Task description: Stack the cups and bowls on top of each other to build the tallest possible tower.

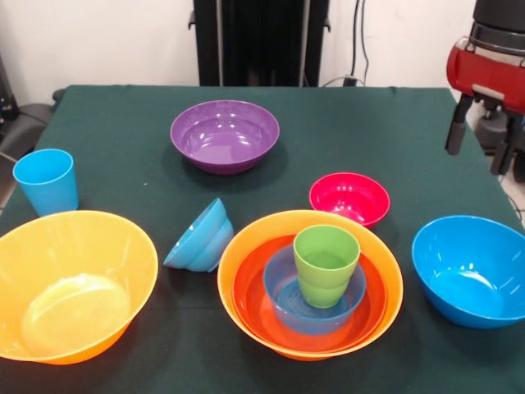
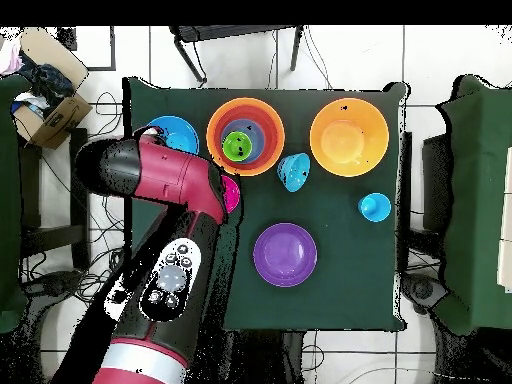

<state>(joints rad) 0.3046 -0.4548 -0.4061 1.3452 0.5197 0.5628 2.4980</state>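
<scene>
While the gripper hangs open and empty at the table's edge, well apart from the tower, stacking stands between picks.

The tower comprises an orange bowl holding a red-orange bowl, a blue bowl and the lime green cup, upright. Loose pieces remain: the pink-red bowl just behind the tower, tipped nested blue bowls beside it, a large blue bowl, the purple bowl, a second orange bowl and the light blue cup. The next move probably calls for descending onto a rim, likely the nearby pink-red bowl's.
</scene>
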